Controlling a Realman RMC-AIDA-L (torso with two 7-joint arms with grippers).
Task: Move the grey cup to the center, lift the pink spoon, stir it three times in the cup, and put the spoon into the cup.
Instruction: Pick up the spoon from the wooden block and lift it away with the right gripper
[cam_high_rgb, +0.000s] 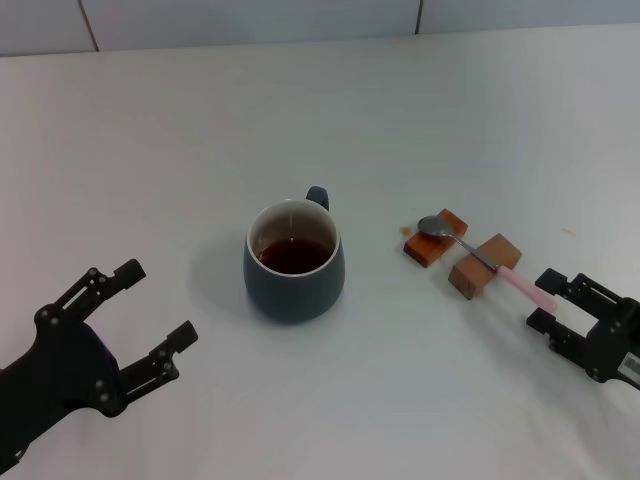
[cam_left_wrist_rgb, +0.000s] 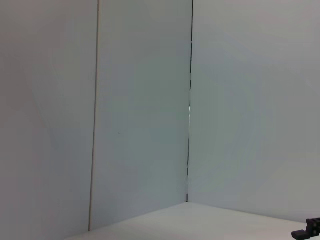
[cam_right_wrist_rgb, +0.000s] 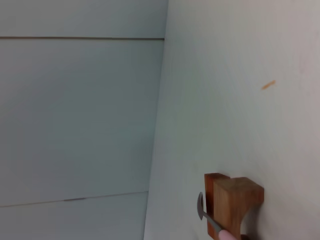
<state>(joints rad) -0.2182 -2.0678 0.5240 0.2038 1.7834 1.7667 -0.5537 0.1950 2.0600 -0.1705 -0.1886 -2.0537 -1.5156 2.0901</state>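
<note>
Head view: the grey cup (cam_high_rgb: 295, 262) sits upright near the middle of the white table (cam_high_rgb: 300, 110), dark brown liquid inside, its loop handle pointing to about one o'clock. Over at the cup's three o'clock, well apart from it, two brown wooden blocks (cam_high_rgb: 483, 265) lie side by side, and the pink spoon (cam_high_rgb: 478, 255) is bridged across them: silver bowl on the block nearer the cup, pink handle running off toward four o'clock.

The right gripper (cam_high_rgb: 549, 298) sits low at the spoon's four o'clock end, fingers spread a narrow way, the tip of the pink handle right at their mouth. Whether they touch it, I cannot tell.

The left gripper (cam_high_rgb: 150, 315) hovers at the cup's eight o'clock, clear of it, fingers spread wide and holding nothing.

Right wrist view: the blocks (cam_right_wrist_rgb: 231, 200) show close up with the spoon's metal neck (cam_right_wrist_rgb: 206, 215) crossing them, and a small orange mark (cam_right_wrist_rgb: 268, 85) on the table farther off. The left wrist view gives only wall panels, a strip of table and a bit of black fingertip.
</note>
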